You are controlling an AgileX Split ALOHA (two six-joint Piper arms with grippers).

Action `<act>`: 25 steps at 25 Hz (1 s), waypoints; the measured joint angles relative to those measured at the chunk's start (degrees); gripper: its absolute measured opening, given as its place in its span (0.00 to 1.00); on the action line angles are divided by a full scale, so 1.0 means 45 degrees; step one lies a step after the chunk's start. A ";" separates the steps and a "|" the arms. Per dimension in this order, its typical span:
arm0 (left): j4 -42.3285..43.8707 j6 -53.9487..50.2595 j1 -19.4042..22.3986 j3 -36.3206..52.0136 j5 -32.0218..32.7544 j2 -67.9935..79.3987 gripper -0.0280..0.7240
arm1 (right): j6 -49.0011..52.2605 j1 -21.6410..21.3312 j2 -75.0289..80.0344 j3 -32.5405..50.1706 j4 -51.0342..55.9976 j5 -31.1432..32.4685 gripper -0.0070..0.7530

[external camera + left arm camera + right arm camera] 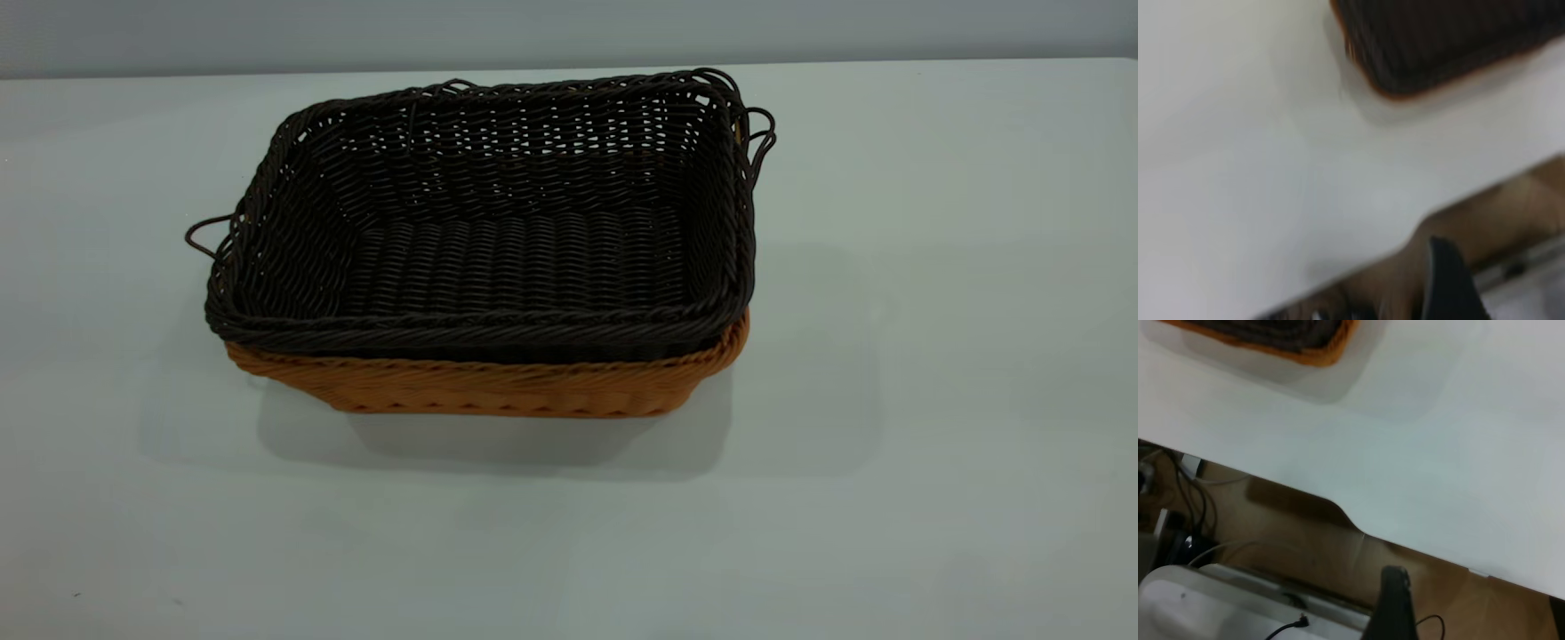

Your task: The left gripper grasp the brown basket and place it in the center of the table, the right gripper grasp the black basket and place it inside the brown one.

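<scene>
The black basket (498, 231) sits nested inside the brown basket (498, 387) near the middle of the white table (933, 356); only the brown basket's lower wall and rim show beneath it. Neither gripper shows in the exterior view. In the left wrist view the left gripper (1450, 288) hangs past the table edge, away from the stacked baskets (1438, 47). In the right wrist view the right gripper (1475, 613) is open and empty, beyond the table edge, far from the baskets (1271, 337).
Wire loop handles (760, 142) stick out at the black basket's short ends. Beyond the table edge in the right wrist view are a brown floor (1305, 533), cables (1191, 493) and a white housing (1205, 607).
</scene>
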 joint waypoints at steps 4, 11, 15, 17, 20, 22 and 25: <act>-0.0041 -0.0023 0.0000 0.2401 0.0000 -0.0762 0.54 | 0.0000 0.0000 -0.2123 0.1282 -0.0230 -0.0500 0.74; -0.0488 -0.0023 0.0000 0.4037 -0.1007 -0.2436 0.54 | 0.0000 0.0000 -0.4167 0.1300 -0.0360 -0.0588 0.74; -0.0660 -0.0023 0.0000 0.4148 -0.1396 -0.3189 0.54 | 0.0000 0.0000 -0.4759 0.1300 -0.0377 -0.0577 0.74; -0.0804 -0.0023 0.0000 0.4148 -0.1234 -0.3470 0.54 | 0.0000 0.0000 -0.4902 0.1300 -0.0380 -0.0577 0.74; -0.0890 -0.0032 0.0000 0.4148 -0.0796 -0.3810 0.54 | 0.0000 0.0000 -0.4917 0.1300 -0.0391 -0.0577 0.74; -0.0890 -0.0038 0.0000 0.4148 -0.0589 -0.3896 0.54 | 0.0000 0.0000 -0.4917 0.1300 -0.0391 -0.0577 0.74; -0.0890 -0.0048 0.0000 0.4148 -0.0545 -0.3896 0.54 | 0.0000 -0.0613 -0.5182 0.1300 -0.0391 -0.0577 0.74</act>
